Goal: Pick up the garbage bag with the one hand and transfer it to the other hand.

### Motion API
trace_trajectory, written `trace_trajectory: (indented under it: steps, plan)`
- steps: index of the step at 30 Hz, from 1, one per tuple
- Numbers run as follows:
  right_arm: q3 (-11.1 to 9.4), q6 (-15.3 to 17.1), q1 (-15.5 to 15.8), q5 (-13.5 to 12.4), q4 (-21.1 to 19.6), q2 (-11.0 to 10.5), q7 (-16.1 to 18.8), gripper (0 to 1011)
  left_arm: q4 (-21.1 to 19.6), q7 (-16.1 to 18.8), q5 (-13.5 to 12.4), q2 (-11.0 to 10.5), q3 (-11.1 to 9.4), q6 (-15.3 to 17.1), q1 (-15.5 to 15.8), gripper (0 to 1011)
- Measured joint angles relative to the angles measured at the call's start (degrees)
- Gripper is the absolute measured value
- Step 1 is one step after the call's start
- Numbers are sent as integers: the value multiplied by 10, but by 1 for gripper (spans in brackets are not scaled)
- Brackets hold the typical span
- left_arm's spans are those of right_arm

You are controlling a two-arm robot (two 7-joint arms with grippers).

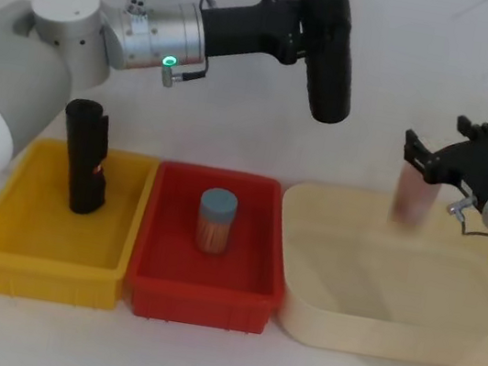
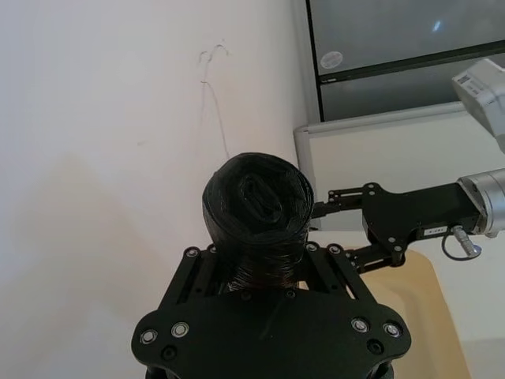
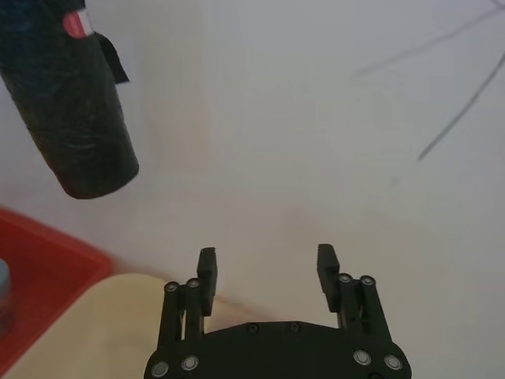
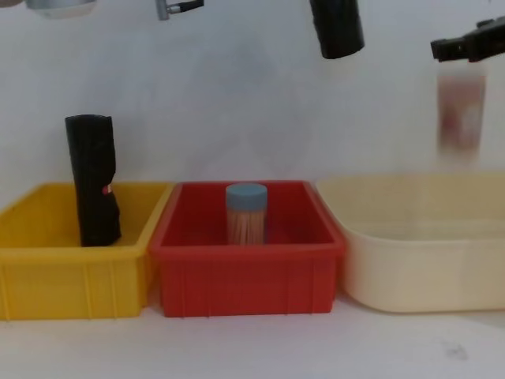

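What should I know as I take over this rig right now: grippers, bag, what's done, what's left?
Left gripper: shut on the bag, held high above the red bin.
Right gripper: open, nothing between its fingers, over the beige tub and apart from the bag. A blurred jar shows just below it.
Other roll, with a red mark: upright in the yellow bin; not the one to move.
Done: pickup.
Left: bring the bag to the right gripper, close it, then open the left.
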State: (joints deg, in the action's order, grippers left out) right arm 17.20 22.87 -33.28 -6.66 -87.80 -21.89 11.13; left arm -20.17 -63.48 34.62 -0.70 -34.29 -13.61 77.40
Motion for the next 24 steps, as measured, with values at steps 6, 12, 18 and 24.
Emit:
trace_trajectory:
  steps: [6, 12, 18, 24]
  plan:
    - [-5, 5, 6, 2, 1, 0, -6, 899, 41, -15, 4, 17, -6, -17, 18, 382]
    - [-7, 7, 10, 3, 2, -1, -7, 999, 66, -24, 7, 28, -9, -28, 29, 382]
    - [-8, 4, 11, -1, -7, -2, 7, 999, 81, -29, 8, 34, -11, -35, 36, 382]
    - [-8, -5, 10, -13, -18, -2, 32, 999, 90, -32, 9, 38, -13, -39, 40, 382]
